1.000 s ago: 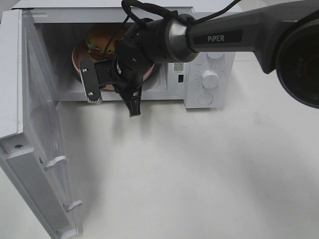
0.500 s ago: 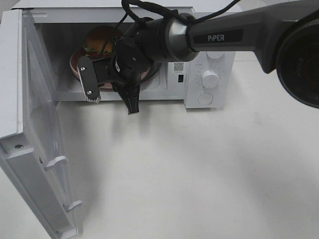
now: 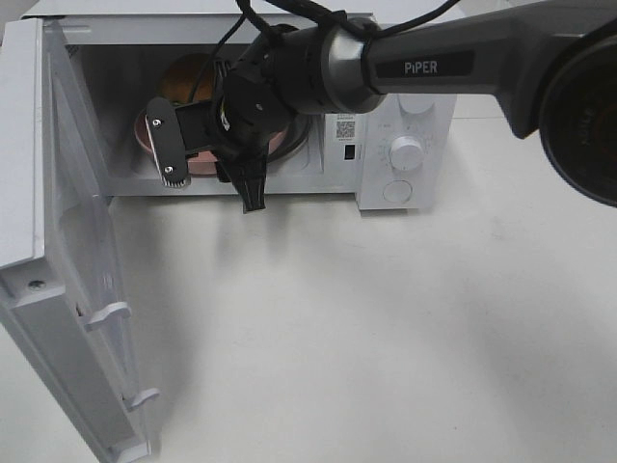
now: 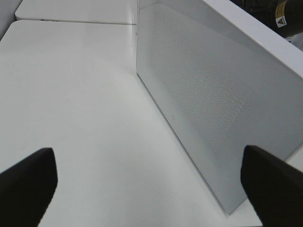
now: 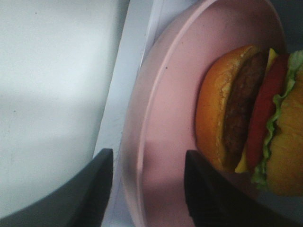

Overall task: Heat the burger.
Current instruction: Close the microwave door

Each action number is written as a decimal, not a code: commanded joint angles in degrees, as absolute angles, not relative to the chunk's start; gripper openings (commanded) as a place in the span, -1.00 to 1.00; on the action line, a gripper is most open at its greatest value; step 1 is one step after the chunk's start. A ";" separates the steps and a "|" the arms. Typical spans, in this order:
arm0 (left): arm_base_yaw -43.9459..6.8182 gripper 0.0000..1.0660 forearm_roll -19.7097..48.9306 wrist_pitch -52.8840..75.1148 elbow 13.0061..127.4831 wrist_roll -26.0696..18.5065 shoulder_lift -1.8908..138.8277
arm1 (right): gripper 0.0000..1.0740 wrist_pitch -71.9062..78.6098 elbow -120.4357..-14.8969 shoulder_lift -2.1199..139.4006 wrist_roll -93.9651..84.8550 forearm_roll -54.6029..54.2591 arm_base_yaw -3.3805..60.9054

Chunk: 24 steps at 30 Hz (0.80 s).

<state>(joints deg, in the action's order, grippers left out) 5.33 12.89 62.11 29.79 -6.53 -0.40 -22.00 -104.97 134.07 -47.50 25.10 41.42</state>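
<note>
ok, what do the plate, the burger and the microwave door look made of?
Plate: probably plastic; smooth, even pink with a soft sheen and a rolled rim.
Burger: possibly a plastic replica; the bun is very glossy and the layers are neatly edged, though real food can't be ruled out.
Microwave door: white frame, likely painted metal or plastic, around a finely dotted mesh window panel.

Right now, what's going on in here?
The right end effector is reaching into the open microwave, where the burger sits on a pink plate. Its jaws stand apart on either side of the plate's rim, not clamped on it. The left end effector hangs open, holding nothing, near the swung-out door. The burger is in; the door is not yet shut.
</note>
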 commanded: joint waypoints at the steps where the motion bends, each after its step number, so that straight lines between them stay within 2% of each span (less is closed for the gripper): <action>1: 5.16 0.83 13.18 61.42 29.68 -6.36 -1.32 | 0.06 -21.54 -103.08 132.58 -46.98 24.58 41.08; 2: 5.16 0.83 13.18 61.42 29.68 -6.36 -1.32 | 0.06 -21.54 -103.08 132.58 -46.98 24.58 41.08; 4: 5.16 0.83 13.18 61.42 29.68 -6.36 -1.32 | 0.21 -18.85 -99.58 130.69 -46.98 24.52 41.08; 7: 5.16 0.83 13.18 61.42 29.68 -6.36 -1.32 | 0.24 -18.28 -99.01 130.06 -46.98 24.58 41.08; 9: 5.16 0.83 13.18 61.42 29.68 -6.36 -1.32 | 0.40 -15.30 -95.45 127.65 -46.87 24.69 41.08; 13: 5.16 0.83 13.18 61.42 29.68 -6.36 -1.32 | 0.49 -12.95 -92.59 125.59 -46.81 24.69 41.08; 24: 5.16 0.83 13.18 61.42 29.68 -6.36 -1.32 | 0.47 -6.42 -79.64 115.74 -41.54 24.75 41.08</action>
